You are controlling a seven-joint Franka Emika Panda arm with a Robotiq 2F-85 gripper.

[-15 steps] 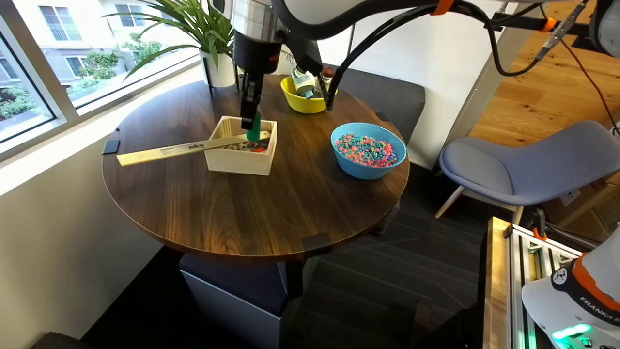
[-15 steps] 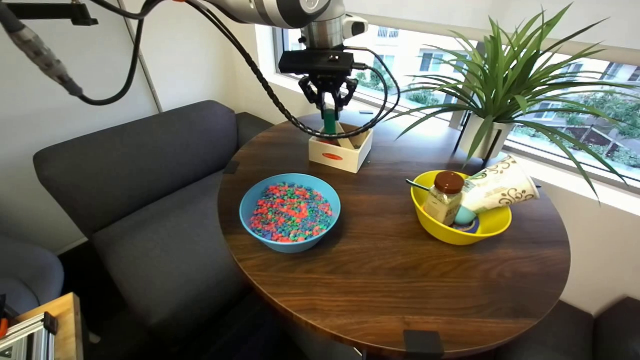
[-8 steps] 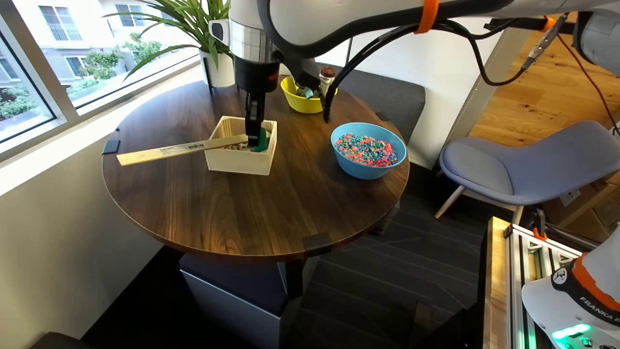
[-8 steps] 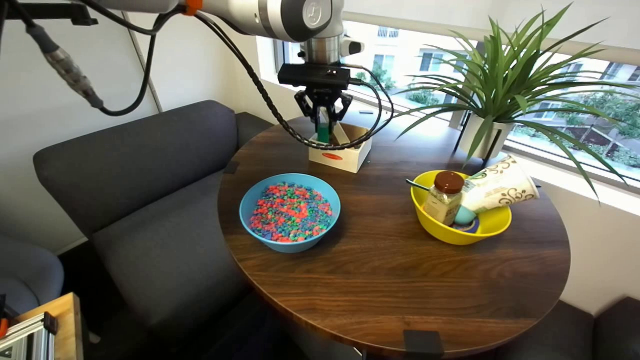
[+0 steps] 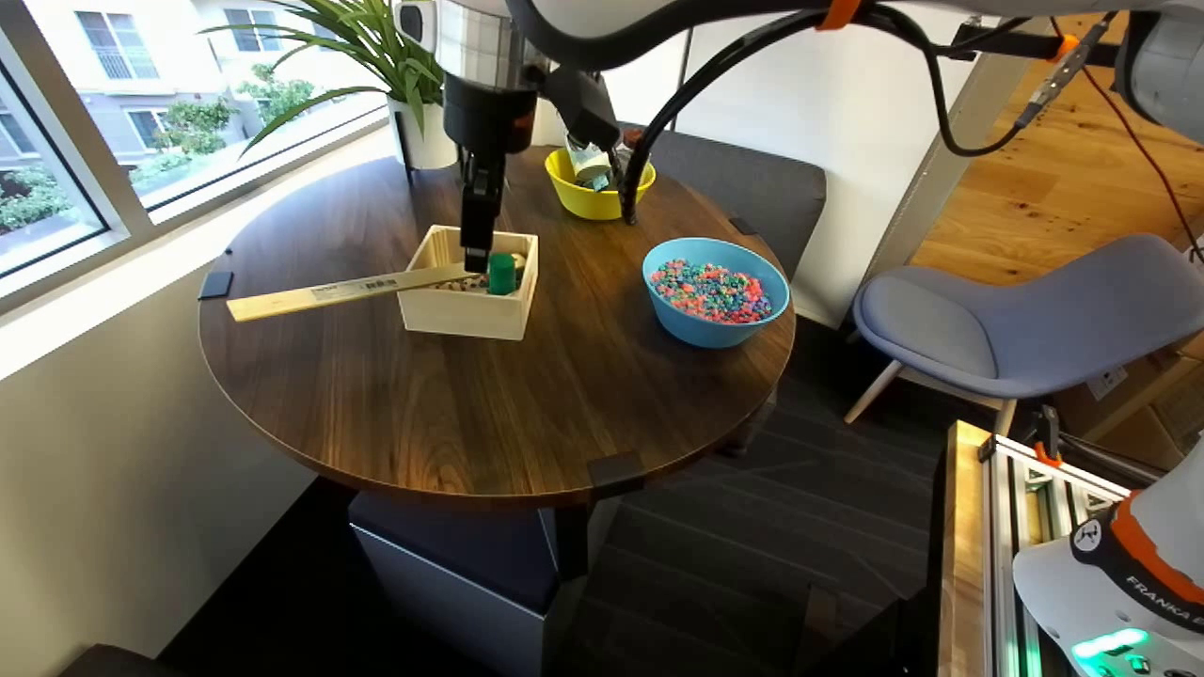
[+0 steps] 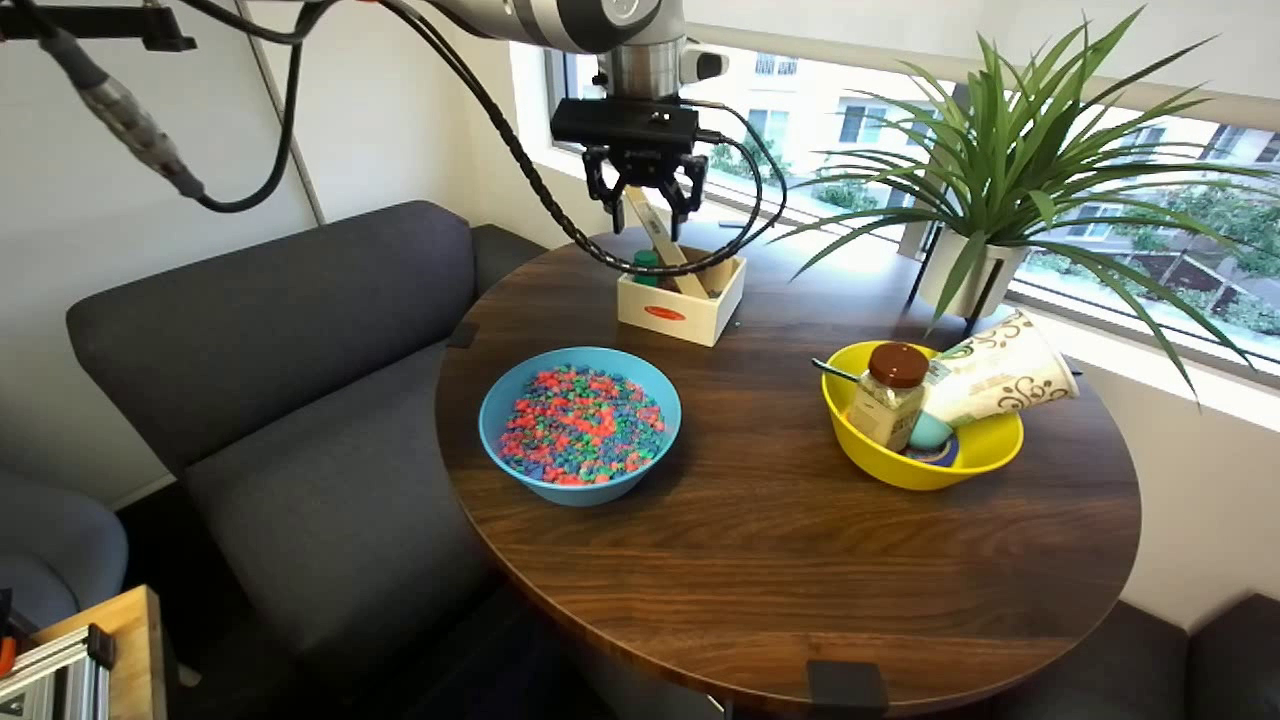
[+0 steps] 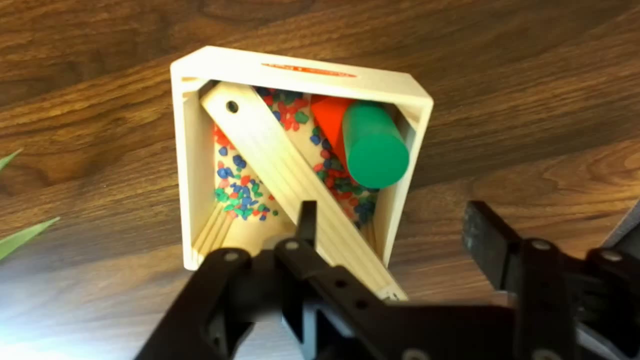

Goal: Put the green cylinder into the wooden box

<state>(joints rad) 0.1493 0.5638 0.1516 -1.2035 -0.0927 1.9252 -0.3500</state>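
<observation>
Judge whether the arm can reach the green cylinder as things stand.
Probably yes: the pincer hangs open above the wooden box, and nothing covers the green cylinder, though the box crowds one side.

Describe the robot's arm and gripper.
The arm is white with black trim, a silver section, an orange strap and black cables. Its white base has an orange band, FRANKA lettering and green lights. The gripper is black, with two jointed fingers.
</observation>
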